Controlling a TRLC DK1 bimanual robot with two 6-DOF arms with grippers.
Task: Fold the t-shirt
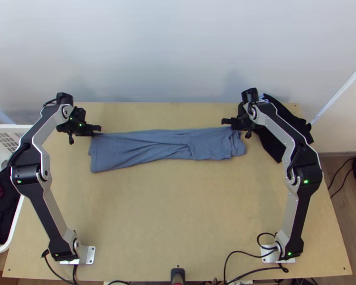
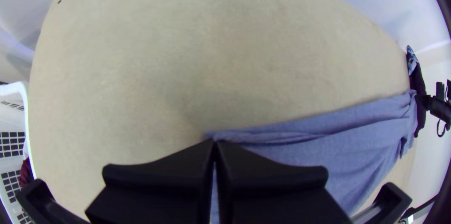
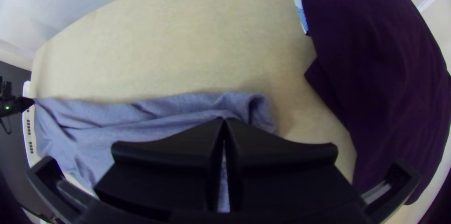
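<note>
My shirt (image 1: 130,151)'s a long strip near the tabletop (image 1: 145,223)'s far edge, long axis running left-right, pretty much parallel to it, wider end pointing left. Left pincer (image 1: 99,128) and right pincer (image 1: 224,121) both have its far side pinched.

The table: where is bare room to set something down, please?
The widest bare patch of the table lies between the blue t-shirt and the near edge, between the arms' bases. A narrower strip runs behind the shirt, to the far edge. It is crowded at the shirt's ends, by the left gripper and right gripper, and where the dark cloth lies.
</note>
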